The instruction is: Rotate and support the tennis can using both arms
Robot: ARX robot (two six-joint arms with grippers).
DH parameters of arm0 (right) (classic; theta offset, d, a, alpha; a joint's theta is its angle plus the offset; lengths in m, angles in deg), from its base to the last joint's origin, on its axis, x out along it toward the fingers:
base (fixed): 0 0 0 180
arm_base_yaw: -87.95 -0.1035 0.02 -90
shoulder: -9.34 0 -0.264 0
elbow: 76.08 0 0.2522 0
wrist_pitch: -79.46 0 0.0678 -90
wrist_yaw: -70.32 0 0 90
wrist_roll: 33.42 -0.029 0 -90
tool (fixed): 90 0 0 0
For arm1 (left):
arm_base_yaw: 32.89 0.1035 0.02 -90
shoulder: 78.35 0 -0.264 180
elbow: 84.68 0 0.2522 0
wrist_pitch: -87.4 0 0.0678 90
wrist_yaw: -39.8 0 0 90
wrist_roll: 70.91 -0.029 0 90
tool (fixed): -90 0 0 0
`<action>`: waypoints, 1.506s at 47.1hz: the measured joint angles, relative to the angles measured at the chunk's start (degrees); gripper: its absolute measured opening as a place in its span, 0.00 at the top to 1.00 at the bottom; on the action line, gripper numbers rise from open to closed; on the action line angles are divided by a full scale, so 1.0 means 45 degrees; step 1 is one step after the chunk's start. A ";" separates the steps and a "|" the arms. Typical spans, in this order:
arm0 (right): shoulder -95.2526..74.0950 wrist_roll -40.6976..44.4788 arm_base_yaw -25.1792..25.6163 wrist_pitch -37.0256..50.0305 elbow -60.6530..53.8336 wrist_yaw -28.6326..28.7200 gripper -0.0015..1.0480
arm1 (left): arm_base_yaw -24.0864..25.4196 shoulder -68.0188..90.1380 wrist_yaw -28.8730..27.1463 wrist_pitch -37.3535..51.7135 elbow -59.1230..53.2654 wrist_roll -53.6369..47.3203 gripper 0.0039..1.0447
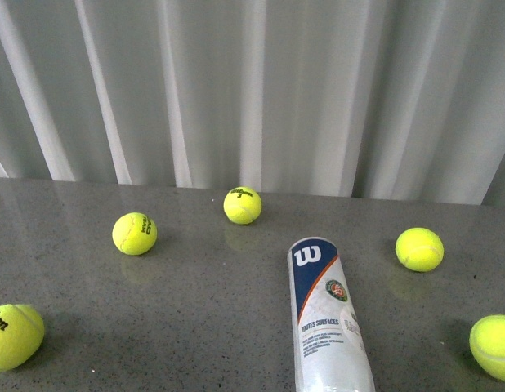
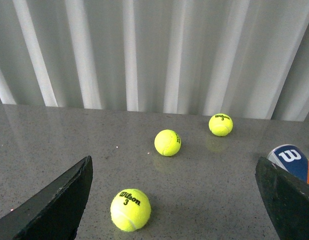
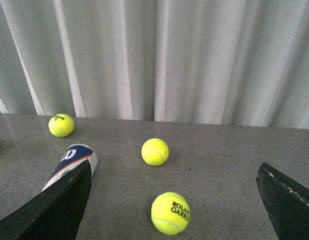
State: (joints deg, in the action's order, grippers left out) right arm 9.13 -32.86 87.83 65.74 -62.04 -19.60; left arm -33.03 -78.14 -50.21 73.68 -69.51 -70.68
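Lying tennis can: clear plastic cylinder, navy-and-white label, flat on grey table, near right.
Left gripper: black fingers wide apart, empty.
Right gripper: wide apart, empty.
Yellow-green balls: scattered around.

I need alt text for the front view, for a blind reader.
A tennis can lies on its side on a grey table, blue Wilson label up. Five yellow tennis balls lie scattered around it, before a white curtain.

tennis can lying on bench, W end farthest | five tennis balls scattered round it, none touching | curtain behind
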 joint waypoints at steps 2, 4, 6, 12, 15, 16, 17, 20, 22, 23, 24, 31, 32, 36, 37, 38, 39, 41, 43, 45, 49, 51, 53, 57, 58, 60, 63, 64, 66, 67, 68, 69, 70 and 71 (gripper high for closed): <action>0.0000 0.0000 0.0000 0.0000 0.0000 0.0000 0.07 | 0.0000 0.0000 0.0000 0.0000 0.0000 0.0000 0.06; 0.0000 0.0000 0.0000 0.0000 0.0000 0.0000 0.07 | 0.0000 0.0000 0.0000 0.0000 0.0000 0.0000 0.06; 0.0000 0.0000 0.0000 0.0000 0.0000 0.0000 0.07 | 0.0000 0.0000 0.0000 0.0000 0.0000 0.0000 0.06; 0.0000 0.0000 0.0000 0.0000 0.0000 0.0000 0.07 | 0.0000 0.0000 0.0000 0.0000 0.0000 0.0000 0.06; 0.0000 0.0000 0.0000 0.0000 0.0000 0.0000 0.07 | 0.0000 0.0000 0.0000 0.0000 0.0000 0.0000 0.06; 0.0000 0.0000 0.0000 0.0000 0.0000 0.0000 0.07 | 0.0000 0.0000 0.0000 0.0000 0.0000 0.0000 0.06; 0.0000 0.0000 0.0000 0.0000 0.0000 0.0000 0.07 | 0.0000 0.0000 0.0000 0.0000 0.0000 0.0000 0.06; 0.0000 0.0000 0.0000 0.0000 0.0000 0.0000 0.07 | 0.0000 0.0000 0.0000 0.0000 0.0000 0.0000 0.06; 0.0000 0.0000 0.0000 0.0000 0.0000 0.0000 0.07 | 0.0000 0.0000 0.0000 0.0000 0.0000 0.0000 0.06; 0.0000 0.0000 0.0000 0.0000 0.0000 0.0000 0.07 | 0.0000 0.0000 0.0000 0.0000 0.0000 0.0000 0.06; 0.0000 0.0000 0.0000 0.0000 0.0000 0.0000 0.07 | 0.0000 0.0000 0.0000 0.0000 0.0000 0.0000 0.06; 0.0000 0.0000 0.0000 0.0000 0.0000 0.0000 0.07 | 0.0000 0.0000 0.0000 0.0000 0.0000 0.0000 0.06; 0.0000 0.0000 0.0000 0.0000 0.0000 0.0000 0.07 | 0.0000 0.0000 0.0000 0.0000 0.0000 0.0000 0.06; 0.0000 0.0000 0.0000 0.0000 0.0000 0.0000 0.07 | 0.0000 0.0000 0.0000 0.0000 0.0000 0.0000 0.06; 0.0000 0.0000 0.0000 0.0000 0.0000 0.0000 0.07 | 0.0000 0.0000 0.0000 0.0000 0.0000 0.0000 0.06; 0.0000 0.0000 0.0000 0.0000 0.0000 0.0000 0.07 | 0.0000 0.0000 0.0000 0.0000 0.0000 0.0000 0.06; 0.0000 0.0000 0.0000 0.0000 0.0000 0.0000 0.07 | 0.0000 0.0000 0.0000 0.0000 0.0000 0.0000 0.06; 0.0000 0.0000 0.0000 0.0000 0.0000 0.0000 0.07 | 0.0000 0.0000 0.0000 0.0000 0.0000 0.0000 0.06; 0.0000 0.0000 0.0000 0.0000 0.0000 0.0000 0.07 | 0.0000 0.0000 0.0000 0.0000 0.0000 0.0000 0.06; 0.0000 0.0000 0.0000 0.0000 0.0000 0.0000 0.07 | 0.0000 0.0000 0.0000 0.0000 0.0000 0.0000 0.06; 0.0000 0.0000 0.0000 0.0000 0.0000 0.0000 0.07 | 0.0000 0.0000 0.0000 0.0000 0.0000 0.0000 0.06; 0.0000 0.0000 0.0000 0.0000 0.0000 0.0000 0.07 | 0.0000 0.0000 0.0000 0.0000 0.0000 0.0000 0.06; 0.0000 0.0000 0.0000 0.0000 0.0000 0.0000 0.07 | 0.0000 0.0000 0.0000 0.0000 0.0000 0.0000 0.06; 0.0000 0.0000 0.0000 0.0000 0.0000 0.0000 0.07 | 0.0000 0.0000 0.0000 0.0000 0.0000 0.0000 0.06; 0.0000 0.0000 0.0000 0.0000 0.0000 0.0000 0.07 | 0.0000 0.0000 0.0000 0.0000 0.0000 0.0000 0.06; 0.0000 0.0000 0.0000 0.0000 0.0000 0.0000 0.07 | 0.0000 0.0000 0.0000 0.0000 0.0000 0.0000 0.06; 0.0000 0.0000 0.0000 0.0000 0.0000 0.0000 0.07 | 0.0000 0.0000 0.0000 0.0000 0.0000 0.0000 0.06; 0.0000 0.0000 0.0000 0.0000 0.0000 0.0000 0.07 | 0.0000 0.0000 0.0000 0.0000 -0.0005 0.0000 0.06; 0.0000 0.0000 0.0000 0.0000 0.0000 0.0000 0.07 | 0.0000 0.0000 0.0000 0.0000 0.0000 0.0000 0.06; 0.0000 0.0000 0.0000 0.0000 0.0000 0.0000 0.07 | 0.0000 0.0000 0.0000 0.0000 0.0000 0.0000 0.06; 0.0000 0.0000 0.0000 0.0000 0.0000 0.0000 0.07 | 0.0000 0.0000 0.0000 0.0000 0.0000 0.0000 0.06; 0.0000 0.0000 0.0000 0.0000 0.0000 0.0000 0.07 | 0.0000 0.0000 0.0000 0.0000 0.0000 0.0000 0.06; 0.0000 0.0000 0.0000 0.0000 0.0000 0.0000 0.07 | 0.0000 0.0000 0.0000 0.0000 0.0000 0.0000 0.06; 0.0000 0.0000 0.0000 0.0000 0.0000 0.0000 0.07 | 0.0000 0.0000 0.0000 0.0000 0.0000 0.0000 0.06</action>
State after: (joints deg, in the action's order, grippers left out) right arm 9.13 -32.86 87.83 65.74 -62.04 -19.60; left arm -33.03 -78.14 -50.21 73.68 -69.51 -70.68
